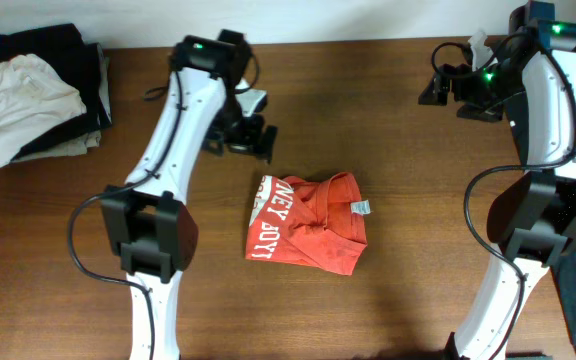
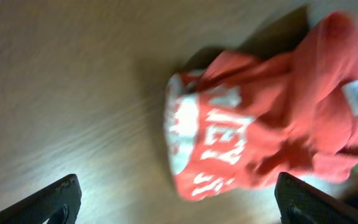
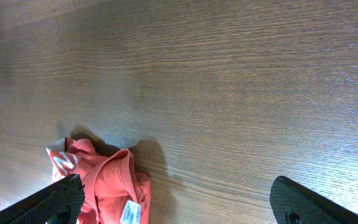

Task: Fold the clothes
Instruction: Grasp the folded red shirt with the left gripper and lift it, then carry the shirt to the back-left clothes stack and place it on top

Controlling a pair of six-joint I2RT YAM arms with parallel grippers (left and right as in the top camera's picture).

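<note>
While left gripper [image 1: 255, 138] and right gripper [image 1: 434, 88] are hovering spread-open, empty | I am judging the bunched red white-lettered cotton shirt [image 1: 308, 222] roughly folded | next: regrasping, stacking it.

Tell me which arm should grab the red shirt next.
Left, probably: the left gripper hovers open close beside the red shirt, while the right gripper, also open, is much farther away.
</note>
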